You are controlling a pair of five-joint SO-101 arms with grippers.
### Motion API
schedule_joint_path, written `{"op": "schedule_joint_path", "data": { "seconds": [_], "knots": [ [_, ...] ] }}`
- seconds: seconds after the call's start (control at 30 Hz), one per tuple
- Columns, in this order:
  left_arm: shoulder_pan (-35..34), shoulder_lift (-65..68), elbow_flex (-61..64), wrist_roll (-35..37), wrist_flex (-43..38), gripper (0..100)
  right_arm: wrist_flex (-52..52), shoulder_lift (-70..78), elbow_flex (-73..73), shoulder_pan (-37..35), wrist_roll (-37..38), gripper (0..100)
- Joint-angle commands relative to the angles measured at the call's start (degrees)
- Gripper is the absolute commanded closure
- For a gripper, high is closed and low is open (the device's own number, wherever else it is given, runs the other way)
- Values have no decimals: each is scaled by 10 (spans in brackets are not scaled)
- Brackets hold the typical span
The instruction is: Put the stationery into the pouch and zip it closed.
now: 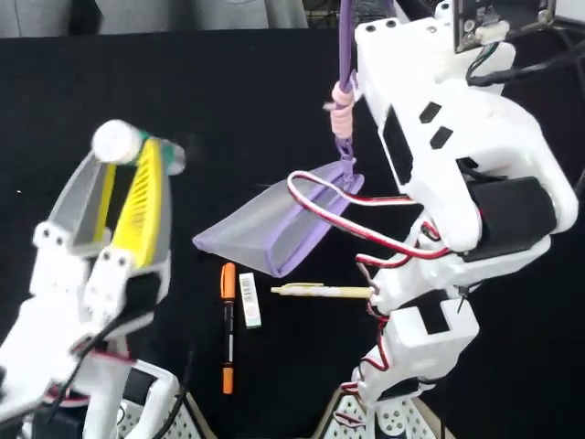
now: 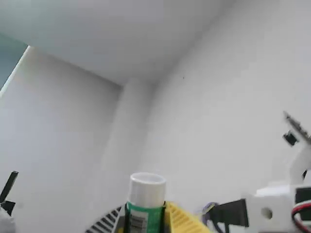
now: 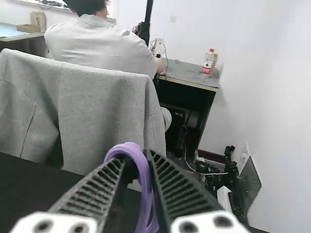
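Leftmost in the high view, the left arm rises from eight o'clock of the black table (image 1: pixel 228 91), and its left pincer (image 1: pixel 128 157) points between twelve and one o'clock, one finger yellow and the other grey. It is pinching a glue stick (image 1: pixel 119 142) with a white cap and a green label, held up off the table. In the left wrist view the same glue stick (image 2: pixel 145 194) stands upright between the fingers of the left pincer (image 2: pixel 146 216), cap outward. Near the table's centre hangs the lavender pouch (image 1: pixel 265 229), tilted, with its low corner toward nine o'clock and its high corner toward one o'clock, and a darker purple band along the side facing five o'clock. At six o'clock of the pouch three things lie on the table: an orange pen (image 1: pixel 227 325) pointing twelve to six, a small white stick (image 1: pixel 249 300) just beside it, and a yellow pen (image 1: pixel 322 291) lying crosswise, its tip close to the right arm. From the pouch's high corner a purple strap (image 1: pixel 345 55) with a pink knot runs straight up toward twelve o'clock. At three o'clock stands the white right arm. In the right wrist view, the black ribbed fingers of the right pincer (image 3: pixel 137 156) are pressed against the purple strap (image 3: pixel 131 150), which loops over between them.
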Motion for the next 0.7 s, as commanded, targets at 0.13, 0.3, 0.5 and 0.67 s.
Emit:
{"op": "schedule_joint_path", "data": {
  "seconds": [0.13, 0.3, 0.5, 0.67],
  "knots": [
    [138, -49, -10, 62, 76, 967, -17, 11, -10, -47, -5, 986],
    [204, -47, -1, 62, 111, 967, -29, 23, -11, -43, -5, 986],
    [211, -47, 70, 65, 108, 966, -28, 22, -11, -44, -5, 986],
    [279, -47, 117, 62, 108, 966, -28, 23, -11, -43, -5, 986]
  ]
}}
